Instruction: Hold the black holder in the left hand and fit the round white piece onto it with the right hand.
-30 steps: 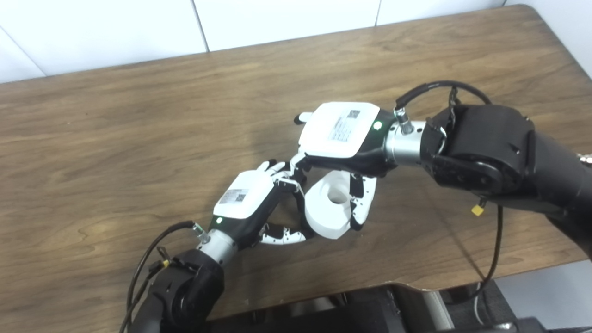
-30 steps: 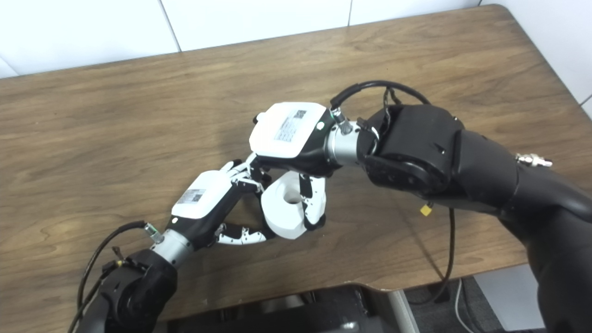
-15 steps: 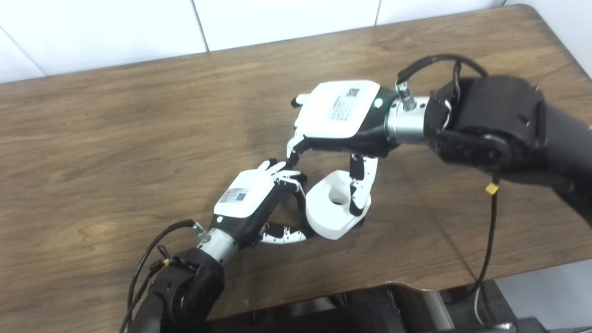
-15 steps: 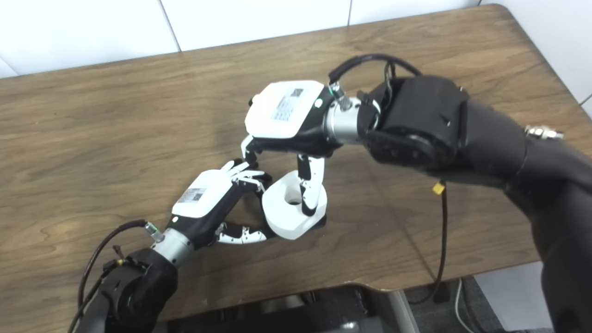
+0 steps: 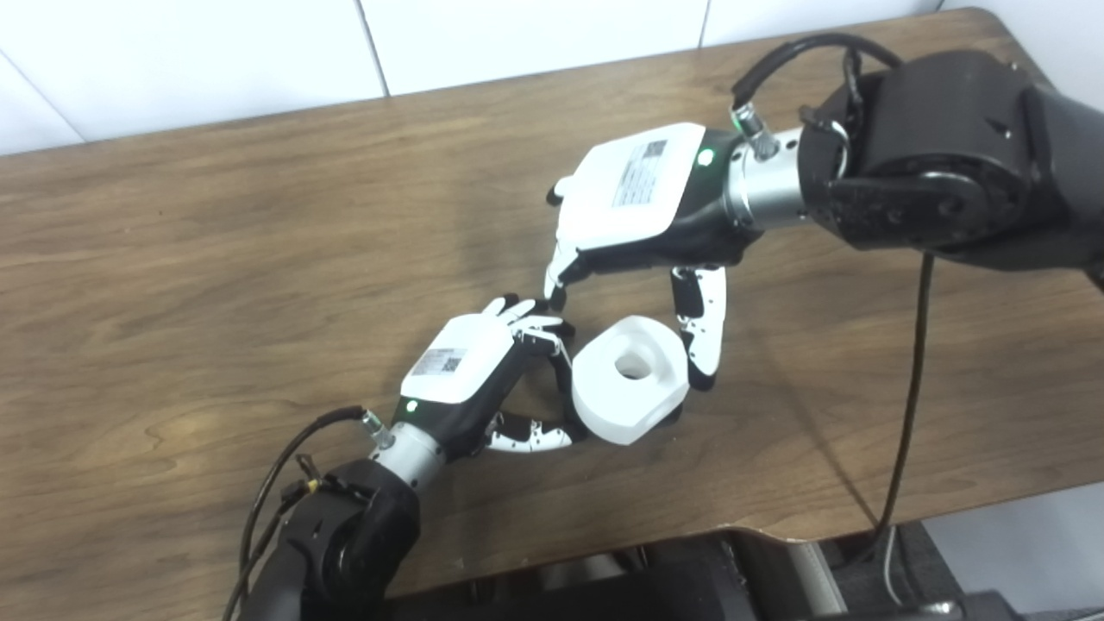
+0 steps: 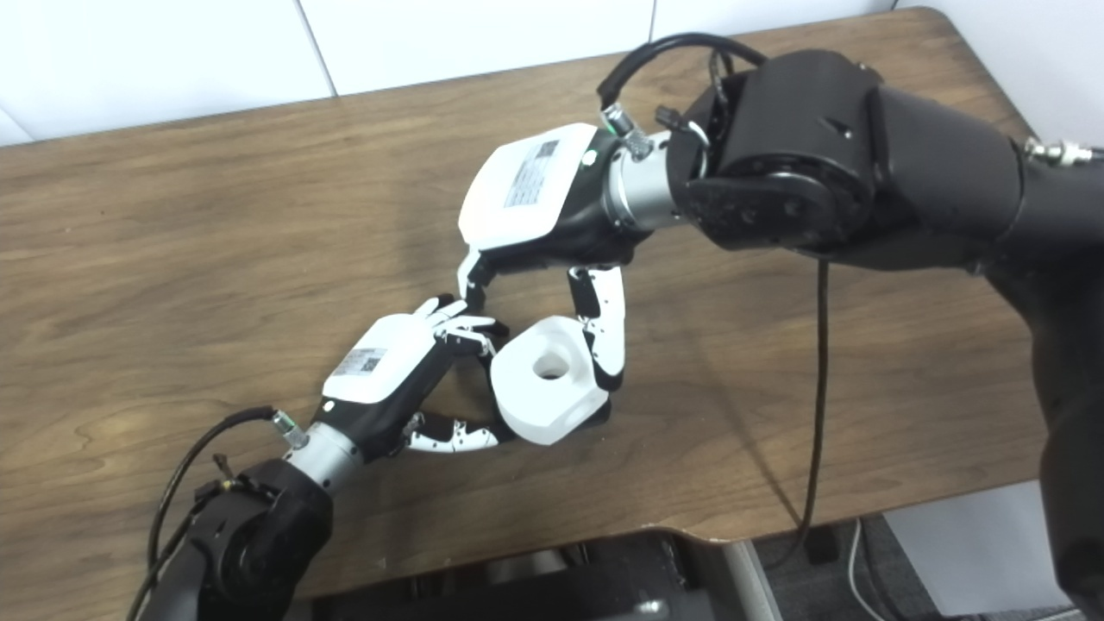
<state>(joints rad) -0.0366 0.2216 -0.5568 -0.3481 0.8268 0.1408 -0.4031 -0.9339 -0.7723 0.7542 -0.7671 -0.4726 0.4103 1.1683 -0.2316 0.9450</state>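
Now, round white piece (image 5: 630,379) sits raised above table (image 5: 216,259), bore facing up, between my hands. Left hand (image 5: 483,379) curls against its left side; black holder hidden, cannot confirm grasp. Right hand (image 5: 642,220) above and behind, fingers spread, empty, thumb just beside piece's right edge. Open tabletop to right; near edge close.
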